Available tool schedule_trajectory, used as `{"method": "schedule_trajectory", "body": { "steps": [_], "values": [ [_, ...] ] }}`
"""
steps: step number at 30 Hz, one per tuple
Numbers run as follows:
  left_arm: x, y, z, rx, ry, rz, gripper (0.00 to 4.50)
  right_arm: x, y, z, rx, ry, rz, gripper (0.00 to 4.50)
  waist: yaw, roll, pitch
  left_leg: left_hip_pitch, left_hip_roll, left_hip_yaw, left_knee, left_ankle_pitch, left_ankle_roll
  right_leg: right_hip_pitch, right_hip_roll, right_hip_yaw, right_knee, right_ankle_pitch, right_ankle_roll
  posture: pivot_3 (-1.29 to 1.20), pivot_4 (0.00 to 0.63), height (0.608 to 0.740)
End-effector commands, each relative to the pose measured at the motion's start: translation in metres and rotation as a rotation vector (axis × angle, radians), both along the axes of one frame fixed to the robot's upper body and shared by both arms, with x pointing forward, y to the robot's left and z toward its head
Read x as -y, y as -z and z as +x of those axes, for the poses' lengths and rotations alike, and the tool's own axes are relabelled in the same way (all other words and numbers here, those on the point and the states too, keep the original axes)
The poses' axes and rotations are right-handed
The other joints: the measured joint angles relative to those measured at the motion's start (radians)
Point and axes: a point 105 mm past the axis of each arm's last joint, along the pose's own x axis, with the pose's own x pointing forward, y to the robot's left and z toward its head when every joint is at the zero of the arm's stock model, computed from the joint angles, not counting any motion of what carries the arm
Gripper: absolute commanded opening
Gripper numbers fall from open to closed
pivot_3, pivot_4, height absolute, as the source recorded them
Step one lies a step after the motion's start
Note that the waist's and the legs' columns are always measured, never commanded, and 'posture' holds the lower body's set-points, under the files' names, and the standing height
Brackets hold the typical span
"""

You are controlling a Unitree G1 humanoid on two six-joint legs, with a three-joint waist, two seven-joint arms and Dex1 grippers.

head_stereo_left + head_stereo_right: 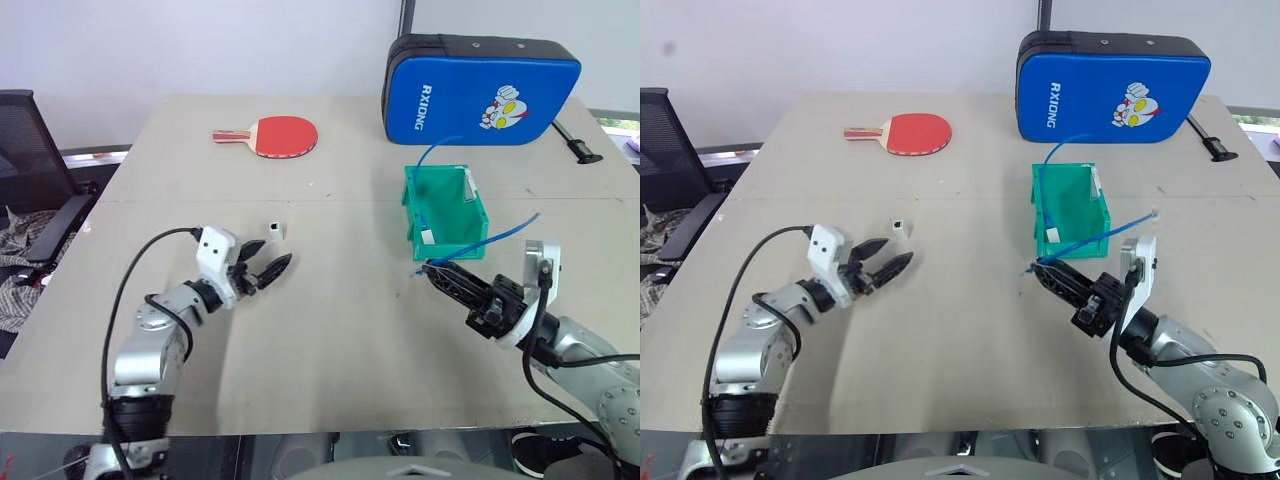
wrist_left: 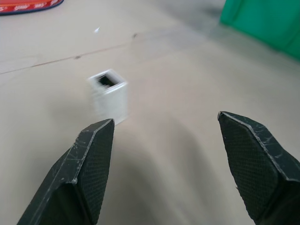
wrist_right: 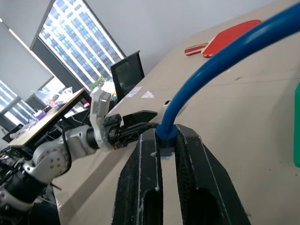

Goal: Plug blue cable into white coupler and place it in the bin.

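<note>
Left gripper (image 1: 270,264), fingers spread and empty, lies just short of the upright white coupler (image 1: 274,229) on the table (image 1: 330,330). At right, the right gripper (image 3: 165,140) clamps the blue cable (image 3: 220,61) near its plug, just before the bin (image 1: 444,209).

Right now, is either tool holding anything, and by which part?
The right tool pinches the thin light-blue network cable at its plug end. The left tool is open and holds nothing; the small white plastic coupler stands free ahead of it.

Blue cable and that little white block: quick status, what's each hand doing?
Right gripper shut on blue cable. Left gripper open beside white coupler, standing untouched. Bin beyond, path clear.
</note>
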Motion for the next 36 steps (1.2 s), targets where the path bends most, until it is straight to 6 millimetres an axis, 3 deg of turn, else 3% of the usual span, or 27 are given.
{"method": "schedule_trajectory", "body": {
  "steps": [1,8,18,25,31,32,36],
  "values": [
    [-0.011,-0.011,0.010,0.042,0.059,0.081,3.58,-0.002,-0.009,-0.002,0.042,-0.006,0.011,0.00,0.000,0.000,0.000,0.000,0.000,0.000,0.000,0.000,0.000,0.000,0.000,0.000,0.000,0.000,0.000,0.00,0.150,0.740],
    [-0.025,-0.013,0.037,0.007,0.150,0.192,3.58,-0.004,-0.008,-0.005,0.045,0.017,0.006,0.00,-0.001,0.000,0.000,0.000,-0.001,0.001,0.000,0.000,0.000,0.000,0.000,0.001,0.000,0.003,-0.001,0.00,0.150,0.740],
    [-0.022,-0.014,0.064,-0.011,0.205,0.289,3.58,-0.002,-0.008,-0.010,0.038,0.054,0.003,0.00,-0.001,-0.002,0.001,-0.002,-0.001,0.001,0.000,0.000,0.000,-0.001,0.000,0.000,0.000,0.004,0.001,0.00,0.150,0.740],
    [-0.017,-0.006,0.068,-0.039,0.248,0.313,3.58,0.000,-0.007,-0.014,0.032,0.069,-0.004,0.00,-0.002,-0.003,0.001,-0.002,-0.001,0.001,0.000,0.000,0.001,-0.001,0.000,0.000,0.000,0.005,0.001,0.00,0.150,0.740],
    [-0.007,-0.005,0.064,-0.043,0.321,0.242,0.81,0.002,-0.006,-0.015,0.032,0.076,-0.020,0.00,-0.002,-0.004,0.001,-0.002,-0.001,0.001,0.000,0.000,0.001,-0.001,-0.001,0.000,0.000,0.005,0.001,0.00,0.150,0.740],
    [-0.005,-0.007,0.062,-0.042,0.340,0.225,0.53,0.002,-0.007,-0.015,0.034,0.077,-0.023,0.00,-0.002,-0.004,0.001,-0.002,-0.001,0.001,0.000,0.000,0.001,-0.001,-0.001,0.000,0.000,0.005,0.001,0.00,0.150,0.740],
    [0.013,-0.011,0.050,-0.056,0.473,0.168,0.56,0.003,-0.007,-0.014,0.063,0.073,-0.059,0.00,-0.003,-0.004,0.001,-0.002,-0.001,0.001,0.000,0.000,0.001,-0.001,0.000,0.000,0.000,0.005,0.001,0.00,0.150,0.740]
  ]
}}
